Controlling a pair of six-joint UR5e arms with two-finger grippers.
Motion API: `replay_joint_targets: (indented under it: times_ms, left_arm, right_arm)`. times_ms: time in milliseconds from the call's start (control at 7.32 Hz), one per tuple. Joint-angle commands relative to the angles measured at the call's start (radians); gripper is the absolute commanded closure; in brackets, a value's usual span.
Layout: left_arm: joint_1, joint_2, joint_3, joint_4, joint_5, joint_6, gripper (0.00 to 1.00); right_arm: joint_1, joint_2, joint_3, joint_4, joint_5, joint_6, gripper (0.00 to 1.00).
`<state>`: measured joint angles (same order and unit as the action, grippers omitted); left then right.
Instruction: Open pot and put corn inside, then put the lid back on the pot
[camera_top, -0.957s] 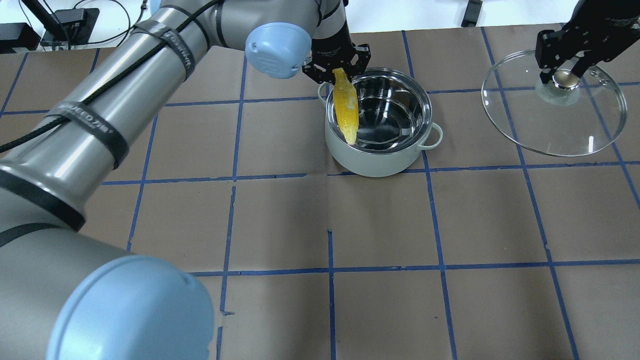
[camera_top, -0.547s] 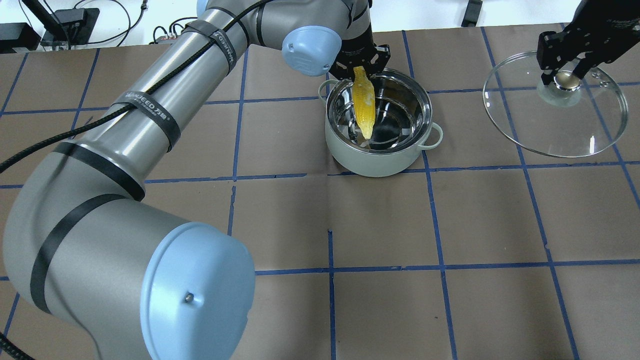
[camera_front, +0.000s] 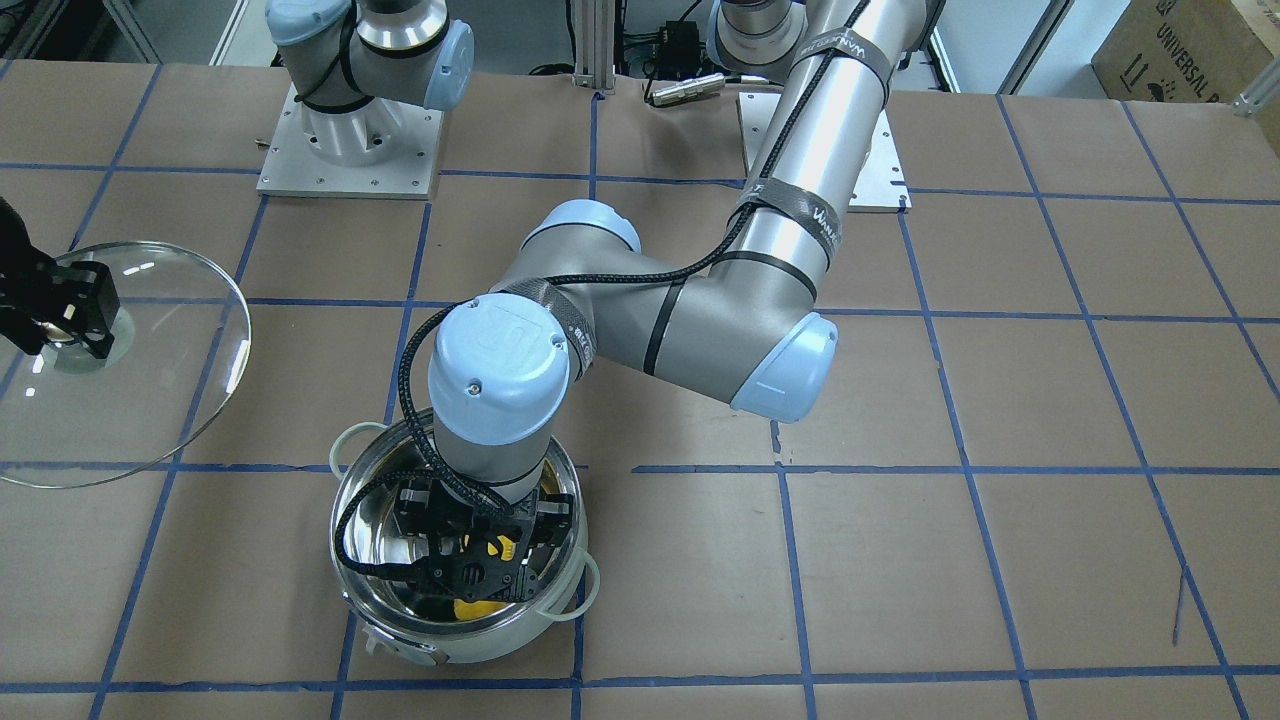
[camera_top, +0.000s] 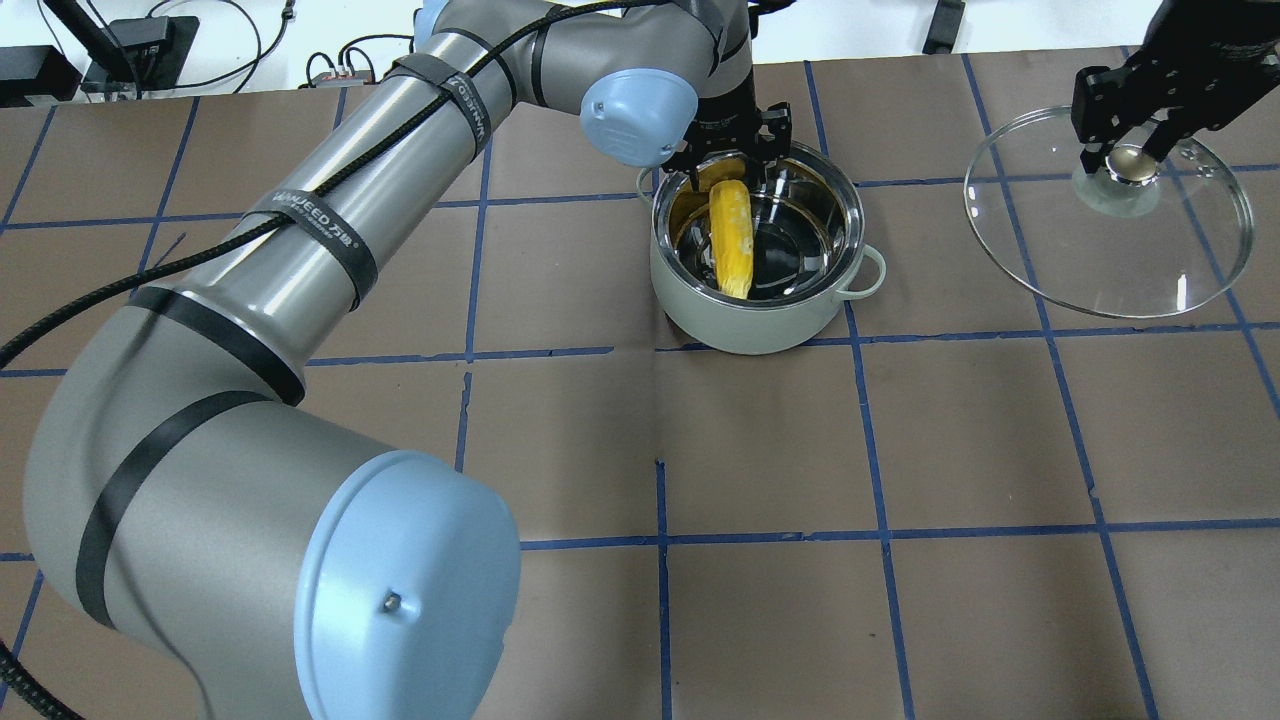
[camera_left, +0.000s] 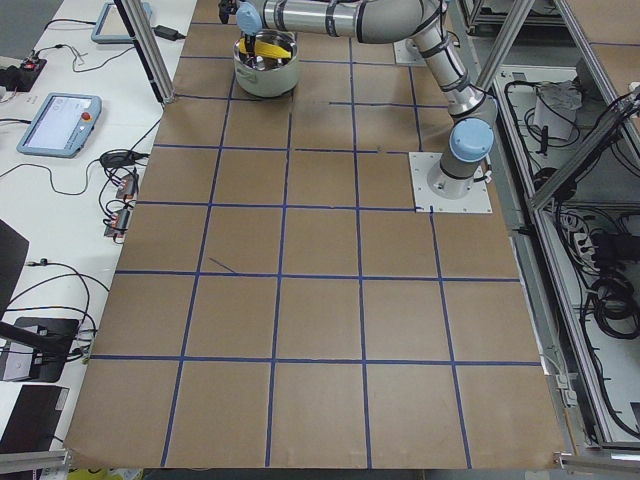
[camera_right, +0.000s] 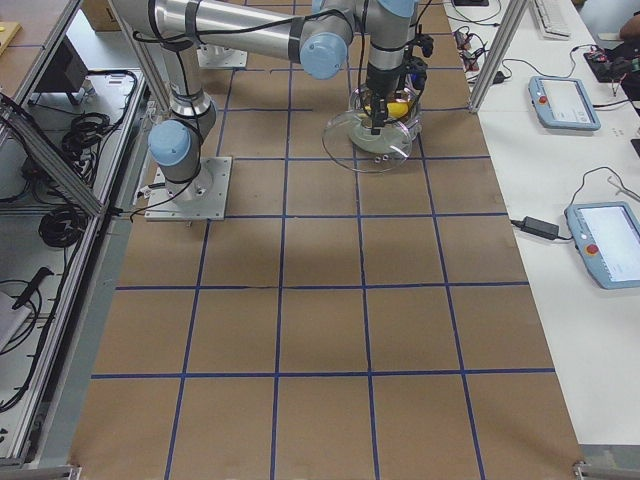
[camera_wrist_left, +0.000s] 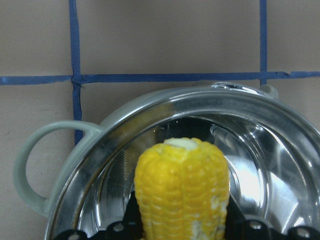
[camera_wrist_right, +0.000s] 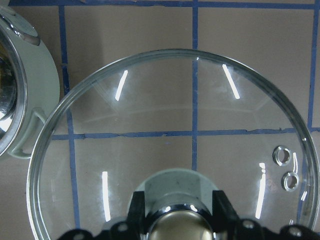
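corn (camera_top: 732, 238) is inside the pot (camera_top: 760, 322), below rim level, slanted: blunt end up by the far wall, tapered end down toward the near wall. can't tell if the tip touches the steel floor yet. left gripper (camera_top: 731, 178) is opening to let go of the upper end; left wrist cam shows the cob (camera_wrist_left: 182, 192) sticking straight out from between the finger mounts. holding it by one end makes sense: only the fingers and cob have to dip into the opening, and the wrist stays above the rim. pot sits on the brown taped table (camera_top: 760, 450), loop handles out to both sides, lid off. the lid (camera_top: 1180, 255) is parked well off to the pot's right, right gripper (camera_top: 1128, 152) pinched on its knob (camera_top: 1132, 160); right wrist cam shows both fingers hard against the knob (camera_wrist_right: 175, 227). can't tell whether the glass rests on the table or hangs just above it. keeping it in hand and clear of the pot gives the left arm a free path and saves a re-grasp for the closing step. my read: insertion nearly done. what's left is finishing the release, lifting the left arm out without catching the rim, then bringing the lid across. risk: the cob props against the wall and fouls the lid seat.
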<state>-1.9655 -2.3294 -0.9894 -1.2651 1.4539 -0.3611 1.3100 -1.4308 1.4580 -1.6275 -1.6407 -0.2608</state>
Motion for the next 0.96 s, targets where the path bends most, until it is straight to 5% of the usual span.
replay_joint_targets:
  times_ms: [0,273,683,820]
  left_arm:
    - [0.014,0.040,-0.024,-0.005,0.019,0.020,0.00]
    - [0.077,0.132,-0.113,-0.008,0.078,0.153,0.00]
    - [0.259,0.439,-0.436,-0.023,0.077,0.298,0.00]
    - [0.302,0.519,-0.469,-0.107,0.082,0.326,0.00]
  right_arm:
    - [0.002,0.000,0.001,-0.002,0.007,0.000,0.64]
    - [0.067,0.000,-0.019,-0.012,0.015,0.087,0.61]
    - [0.337,0.093,-0.034,-0.097,0.015,0.287,0.60]
    - [0.391,0.142,-0.059,-0.138,0.018,0.285,0.60]
